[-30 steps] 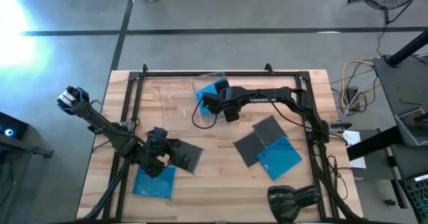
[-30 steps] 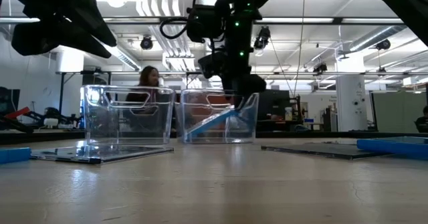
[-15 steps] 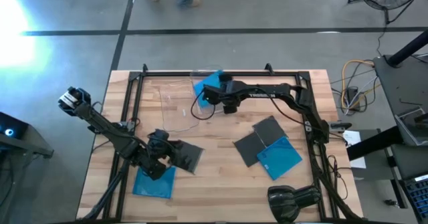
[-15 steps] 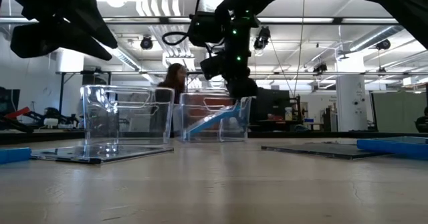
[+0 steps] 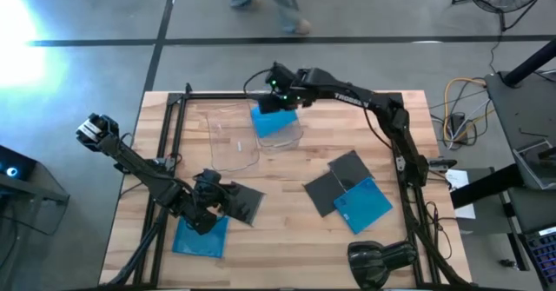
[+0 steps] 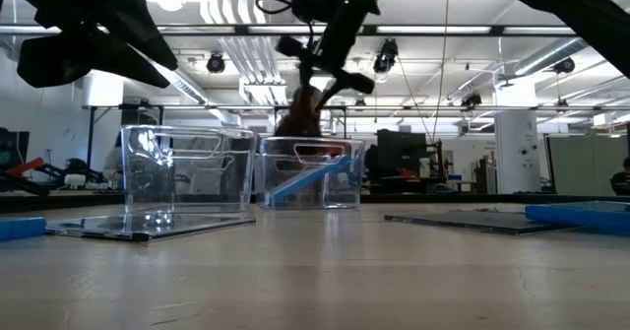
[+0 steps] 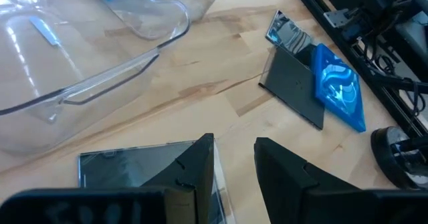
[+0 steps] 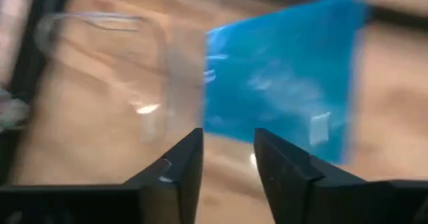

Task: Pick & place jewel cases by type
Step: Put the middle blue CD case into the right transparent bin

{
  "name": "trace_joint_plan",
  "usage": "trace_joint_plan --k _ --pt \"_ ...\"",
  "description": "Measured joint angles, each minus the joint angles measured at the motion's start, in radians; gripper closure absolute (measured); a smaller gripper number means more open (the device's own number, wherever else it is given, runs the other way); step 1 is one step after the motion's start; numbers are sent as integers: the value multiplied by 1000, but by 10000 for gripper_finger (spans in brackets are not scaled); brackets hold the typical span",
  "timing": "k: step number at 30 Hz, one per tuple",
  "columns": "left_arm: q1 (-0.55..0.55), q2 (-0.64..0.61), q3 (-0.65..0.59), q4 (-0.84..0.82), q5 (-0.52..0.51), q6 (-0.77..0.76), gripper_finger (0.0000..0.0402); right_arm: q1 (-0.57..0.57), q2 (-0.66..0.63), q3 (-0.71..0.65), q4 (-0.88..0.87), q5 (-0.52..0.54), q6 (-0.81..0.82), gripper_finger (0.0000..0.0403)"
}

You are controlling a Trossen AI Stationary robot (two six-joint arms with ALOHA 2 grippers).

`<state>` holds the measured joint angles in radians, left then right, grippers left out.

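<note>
The blue case [image 5: 273,120] leans tilted in the right tray [image 5: 292,137] and may jam later cases, while the right claw [image 5: 276,84] hangs released, empty, above it.

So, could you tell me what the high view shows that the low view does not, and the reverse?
Only the high view shows the layout: the left gripper over a dark case, a blue case beside it, and two dark cases with another blue case toward the right. Only the low view shows the blue case leaning tilted inside its tray, with the right gripper raised above. Both show the two clear trays.
</note>
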<state>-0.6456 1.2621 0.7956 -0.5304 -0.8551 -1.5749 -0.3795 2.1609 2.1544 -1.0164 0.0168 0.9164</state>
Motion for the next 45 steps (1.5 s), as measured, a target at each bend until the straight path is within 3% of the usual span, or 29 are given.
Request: trace_joint_plan --k 7,14,26,32,40,43,45 --pt "0 0 0 0 0 0 312 35 1 -98 -95 -68 186 193" --pt "0 -1 0 -1 0 5 312 53 1 -184 -31 5 395 159" --pt "0 -2 0 -1 10 30 312 23 1 -329 81 162 838 149" --pt "0 -4 0 -2 11 31 312 18 -2 -377 134 332 1049 155" --pt "0 -4 0 -4 23 35 312 16 -1 -383 326 530 925 184" --pt "0 -4 0 -5 32 35 312 8 2 -385 483 574 775 208" --pt "0 -4 0 -7 32 36 312 -7 2 -399 582 542 623 225"
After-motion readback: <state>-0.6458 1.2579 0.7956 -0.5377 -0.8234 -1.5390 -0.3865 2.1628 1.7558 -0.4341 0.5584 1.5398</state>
